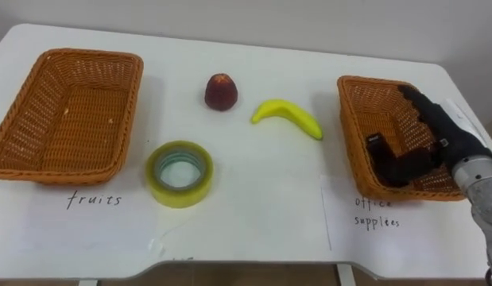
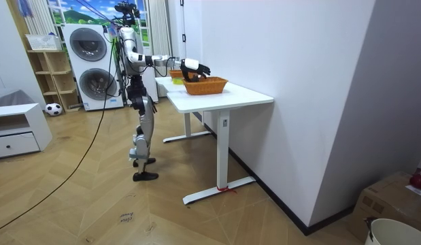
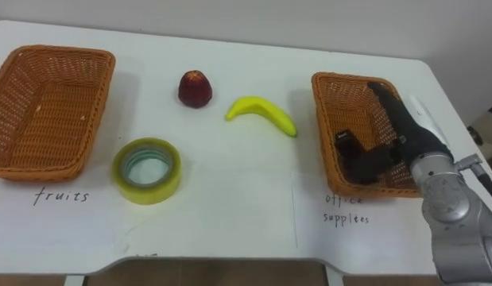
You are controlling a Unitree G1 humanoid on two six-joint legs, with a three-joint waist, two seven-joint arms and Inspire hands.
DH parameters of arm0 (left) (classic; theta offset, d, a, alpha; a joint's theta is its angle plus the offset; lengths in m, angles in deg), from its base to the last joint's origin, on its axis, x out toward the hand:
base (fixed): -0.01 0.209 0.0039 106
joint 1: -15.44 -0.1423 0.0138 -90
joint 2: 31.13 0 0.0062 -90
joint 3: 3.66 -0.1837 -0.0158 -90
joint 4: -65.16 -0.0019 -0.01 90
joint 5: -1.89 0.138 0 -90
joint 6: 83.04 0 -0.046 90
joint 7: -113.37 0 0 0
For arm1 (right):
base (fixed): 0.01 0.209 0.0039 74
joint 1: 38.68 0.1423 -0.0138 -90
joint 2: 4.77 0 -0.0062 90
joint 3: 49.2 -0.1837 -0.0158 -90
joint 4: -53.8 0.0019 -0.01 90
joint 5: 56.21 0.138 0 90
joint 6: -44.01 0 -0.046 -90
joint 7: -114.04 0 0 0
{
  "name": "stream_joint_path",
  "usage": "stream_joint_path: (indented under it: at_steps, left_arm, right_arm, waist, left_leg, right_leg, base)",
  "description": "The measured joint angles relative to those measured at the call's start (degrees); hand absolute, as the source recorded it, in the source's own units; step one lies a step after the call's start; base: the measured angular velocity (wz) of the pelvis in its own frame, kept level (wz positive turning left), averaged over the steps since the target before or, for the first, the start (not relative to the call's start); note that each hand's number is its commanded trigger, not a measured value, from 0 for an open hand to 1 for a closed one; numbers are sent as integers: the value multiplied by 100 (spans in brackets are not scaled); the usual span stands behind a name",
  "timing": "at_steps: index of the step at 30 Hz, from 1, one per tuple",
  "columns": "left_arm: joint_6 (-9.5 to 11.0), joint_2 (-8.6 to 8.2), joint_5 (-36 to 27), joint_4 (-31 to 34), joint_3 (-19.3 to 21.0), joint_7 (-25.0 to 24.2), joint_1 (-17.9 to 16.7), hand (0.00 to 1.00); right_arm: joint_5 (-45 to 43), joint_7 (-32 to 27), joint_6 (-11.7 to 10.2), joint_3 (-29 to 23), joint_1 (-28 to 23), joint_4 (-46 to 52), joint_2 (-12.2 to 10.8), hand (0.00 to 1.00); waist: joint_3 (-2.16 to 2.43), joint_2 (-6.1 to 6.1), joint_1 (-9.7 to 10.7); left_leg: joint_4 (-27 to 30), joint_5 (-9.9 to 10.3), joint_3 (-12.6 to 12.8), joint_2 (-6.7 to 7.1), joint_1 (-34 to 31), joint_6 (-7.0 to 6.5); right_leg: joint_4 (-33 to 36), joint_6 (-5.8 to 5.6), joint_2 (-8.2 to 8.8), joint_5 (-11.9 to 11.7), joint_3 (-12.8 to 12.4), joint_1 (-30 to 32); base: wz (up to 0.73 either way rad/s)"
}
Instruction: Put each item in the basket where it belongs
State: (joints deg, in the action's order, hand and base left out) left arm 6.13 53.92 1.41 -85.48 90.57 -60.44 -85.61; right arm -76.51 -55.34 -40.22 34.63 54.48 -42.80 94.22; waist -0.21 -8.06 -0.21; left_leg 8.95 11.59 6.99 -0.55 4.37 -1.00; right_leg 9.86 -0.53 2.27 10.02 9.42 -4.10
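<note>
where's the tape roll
Left eye view: the yellow tape roll lies on the table, left of centre, by the near right corner of the left basket.

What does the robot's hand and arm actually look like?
The right hand is black and human-shaped, with slim fingers and a thumb. It joins a rounded silver-grey wrist section; further up, the arm looks white with dark parts.

Right hand: black shell, black fingers. Wrist grey metal, cylindrical. Room view: white forearm, dark joints, dark torso, silver-grey legs, black feet.
</note>
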Motion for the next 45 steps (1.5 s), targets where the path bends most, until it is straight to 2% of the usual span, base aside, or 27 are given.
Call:
stream_joint_path:
  at_steps: [12,16,25,29,33,45]
  left_arm:
    - [0,-7,0,-4,-3,54,8,0]
    - [0,-12,0,-2,2,52,6,0]
    - [0,-16,3,-16,38,39,8,0]
    - [0,-17,4,-3,84,41,1,0]
    - [-1,-36,5,1,129,50,3,0]
    - [-1,-83,10,-2,221,43,-2,0]
  right_arm:
    - [-1,-14,-2,-6,3,29,0,0]
    - [0,-74,-73,-14,13,59,0,0]
    - [-96,-298,-83,-435,158,844,2,0]
    - [-47,-368,-79,-454,272,1025,2,0]
    - [-64,-374,-69,-454,397,1311,1,0]
    - [56,-406,-76,-448,549,1914,1,0]
  waist:
    - [1,-2,0]
    - [1,-1,2]
    - [14,-4,48]
    - [36,-36,53]
    - [37,-38,48]
    - [-8,-25,-44]
  left_leg:
    - [-21,0,-3,1,-5,0]
    - [-20,0,-4,1,-8,0]
    - [-14,0,-21,2,-54,0]
    - [-11,0,-17,5,-54,1]
    - [-10,0,-14,4,-43,0]
    - [-21,0,-1,1,23,0]
  right_leg:
    - [-8,0,-4,0,1,15]
    - [-12,0,-3,0,2,21]
    - [-8,-1,-6,0,11,25]
    - [-8,-1,-4,0,6,25]
    - [-4,-1,-4,0,1,19]
    - [-5,-1,-2,0,6,-17]
  base:
    - [0]
    - [0]
    - [0]
    - [0]
    - [0]
    - [0]
